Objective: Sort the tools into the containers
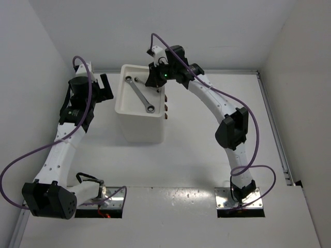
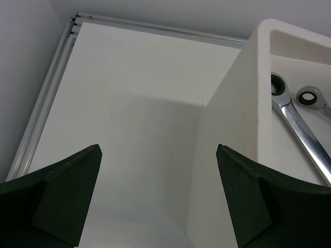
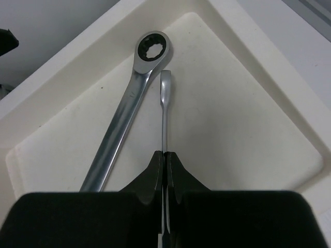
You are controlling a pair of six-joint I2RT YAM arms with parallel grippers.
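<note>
The white drawer box (image 1: 135,124) stands mid-table, with a shallow tray top (image 3: 248,77). The longer silver wrench (image 1: 140,94) lies flat in the tray and also shows in the right wrist view (image 3: 124,119). My right gripper (image 3: 165,153) hovers over the tray's right side (image 1: 155,78). It is shut on the shorter wrench (image 3: 165,103), held edge-on just above the tray floor beside the long one. My left gripper (image 2: 159,155) is open and empty beside the box's left wall (image 2: 227,134). Pliers and scissors are out of view.
Dark reddish-brown drawer knobs (image 1: 167,106) show on the box's right face. White walls enclose the table on the left, back and right. A metal rail (image 2: 46,108) runs along the left edge and another (image 1: 274,129) along the right.
</note>
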